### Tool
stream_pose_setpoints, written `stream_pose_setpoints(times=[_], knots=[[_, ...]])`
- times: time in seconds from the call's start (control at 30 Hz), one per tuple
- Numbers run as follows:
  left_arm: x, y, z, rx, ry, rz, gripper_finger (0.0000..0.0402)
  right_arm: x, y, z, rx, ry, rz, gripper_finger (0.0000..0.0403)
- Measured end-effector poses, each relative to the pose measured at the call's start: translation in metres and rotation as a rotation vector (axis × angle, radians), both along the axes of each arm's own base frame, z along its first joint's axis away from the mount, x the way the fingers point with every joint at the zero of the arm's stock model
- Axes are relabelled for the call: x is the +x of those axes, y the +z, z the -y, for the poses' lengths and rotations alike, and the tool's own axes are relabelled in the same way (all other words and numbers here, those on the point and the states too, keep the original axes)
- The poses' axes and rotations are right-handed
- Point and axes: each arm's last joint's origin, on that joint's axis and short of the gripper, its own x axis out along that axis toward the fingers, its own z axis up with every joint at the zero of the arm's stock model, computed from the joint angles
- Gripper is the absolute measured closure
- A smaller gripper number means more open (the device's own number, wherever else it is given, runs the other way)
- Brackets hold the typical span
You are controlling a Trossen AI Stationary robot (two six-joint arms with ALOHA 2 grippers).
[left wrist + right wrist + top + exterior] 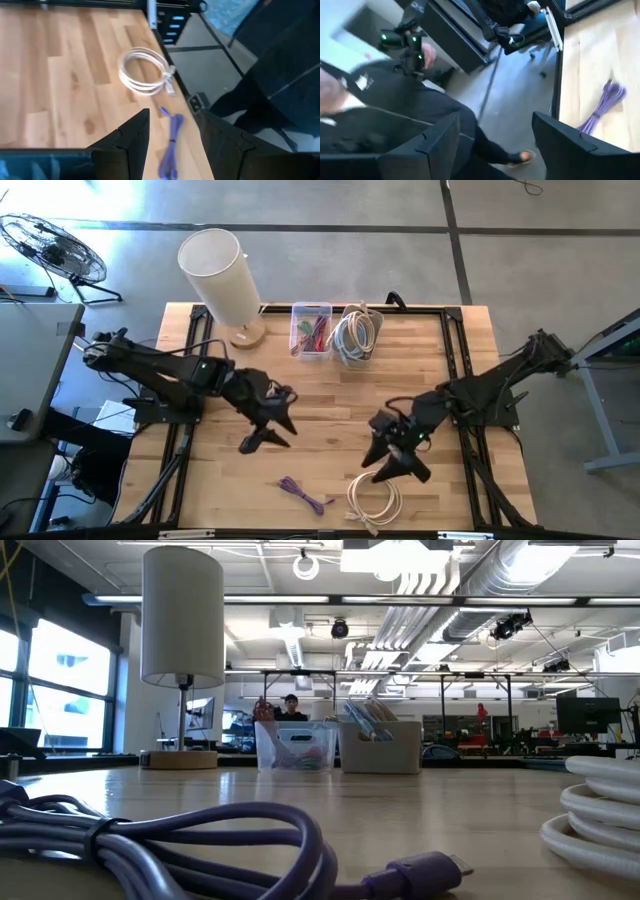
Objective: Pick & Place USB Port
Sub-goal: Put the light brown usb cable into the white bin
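Overhead, the purple USB cable (pixel 304 495) lies on the wooden table (pixel 330 395) near its front edge, just beside the coiled white cable (pixel 373 500) on the side toward the left arm. Its long axis runs diagonally, from a bundled end nearer the table's middle down to a thin tail close to the coil. The left gripper (pixel 268 432) hangs above bare wood, well apart from the purple cable, fingers parted with nothing between them. The right gripper (pixel 394 461) hovers just behind the white coil, spread wide and empty. A white lamp (pixel 221 280), a clear bin (pixel 312 329) of coloured cables and a grey bin (pixel 356 333) of white cables stand along the far edge.

From table height, the purple cable (pixel 190 845) fills the foreground, its plug (pixel 425 868) pointing toward the white coil (pixel 598 815), which is cut off at the frame's edge. Neither gripper shows here. A person (pixel 291 706) stands far back behind the clear bin (pixel 296 746).

In the left wrist view, the purple cable (pixel 171 147) sits between the dark fingers (pixel 127 140), in plain view, its thin end toward the white coil (pixel 145 71).

In the right wrist view, the wide-set fingers (pixel 565 142) frame mostly floor; the purple cable's bundled end (pixel 602 107) shows, blurred, and a person in dark clothing (pixel 395 115) fills much of the left side.
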Motion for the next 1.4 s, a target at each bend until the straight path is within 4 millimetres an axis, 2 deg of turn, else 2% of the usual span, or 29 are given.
stream_pose_setpoints(times=[0.1, 0.2, 0.37, 0.57, 0.67, 0.83, 1.13, 1.4], knots=[[-0.003, 0.0, 0.012, 0.0, -0.041, 0.0, 0.0236, 0.008, 0.021, -0.016, -0.109, 0.011, -0.007, 0.0163], [-0.007, 0.0, 0.022, 0.003, -0.081, -0.001, 0.0236, 0.014, 0.029, -0.029, -0.24, -0.012, -0.145, 0.0163], [-0.013, 0.001, 0.035, 0.011, -0.1, 0.002, 0.0236, 0.022, 0.028, -0.045, -0.419, -0.059, -0.375, 0.0163], [-0.021, 0.002, 0.045, 0.033, -0.107, 0.008, 0.0236, 0.037, 0.015, -0.064, -0.503, -0.068, -0.531, 0.0163], [-0.025, 0.003, 0.047, 0.051, -0.093, 0.004, 0.0236, 0.044, 0.001, -0.068, -0.544, -0.065, -0.594, 0.0163], [-0.031, 0.0, 0.053, 0.084, -0.057, -0.027, 0.0236, 0.046, -0.035, -0.069, -0.647, -0.063, -0.763, 0.0163], [-0.037, -0.002, 0.057, 0.107, -0.024, -0.051, 0.0236, 0.04, -0.088, -0.066, -0.812, -0.074, -0.829, 0.0163], [-0.037, -0.002, 0.057, 0.106, -0.024, -0.051, 0.0236, 0.037, -0.132, -0.066, -0.734, -0.044, -0.844, 0.0162]])
